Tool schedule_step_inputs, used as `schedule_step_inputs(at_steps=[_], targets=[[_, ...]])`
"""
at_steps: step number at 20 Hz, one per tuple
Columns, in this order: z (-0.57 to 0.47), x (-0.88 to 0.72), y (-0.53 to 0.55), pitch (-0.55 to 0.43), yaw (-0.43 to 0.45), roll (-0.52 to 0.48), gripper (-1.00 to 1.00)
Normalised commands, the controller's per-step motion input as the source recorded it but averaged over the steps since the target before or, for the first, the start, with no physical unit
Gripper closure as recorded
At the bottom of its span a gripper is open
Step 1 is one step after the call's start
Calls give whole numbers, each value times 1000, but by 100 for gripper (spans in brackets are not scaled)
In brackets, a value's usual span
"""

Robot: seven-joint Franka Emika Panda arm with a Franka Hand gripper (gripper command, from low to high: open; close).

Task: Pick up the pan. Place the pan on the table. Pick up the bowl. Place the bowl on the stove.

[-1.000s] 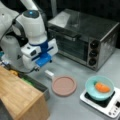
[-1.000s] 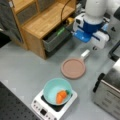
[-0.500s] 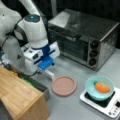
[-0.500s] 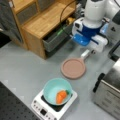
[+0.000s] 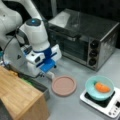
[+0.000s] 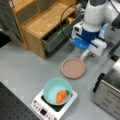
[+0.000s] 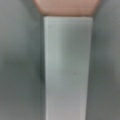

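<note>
The grey bench [image 5: 75,107] carries everything: a toaster oven [image 5: 85,40] at a front view's top right, a wooden cabinet [image 6: 42,25] at a front view's top left. The arm's pincer [image 5: 48,72] hangs low just over the pan's white handle [image 6: 85,53]; whether it grips, I cannot tell. The pink pan [image 5: 63,85] lies flat on the bench. The stove [image 6: 53,106] bears the teal bowl [image 6: 57,91], an orange piece [image 6: 61,96] inside
</note>
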Motion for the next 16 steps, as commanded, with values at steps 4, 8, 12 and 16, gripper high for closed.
schedule_step_inputs(at_steps=[4,8,12,16], targets=[[-125,19,59,-66,123,-18,-100],[-156,9,32,-79,113,-14,-100],[-109,-31,-36,-76,117,-25,-100],[-92,-52,-100,-79,133,-40,-100]])
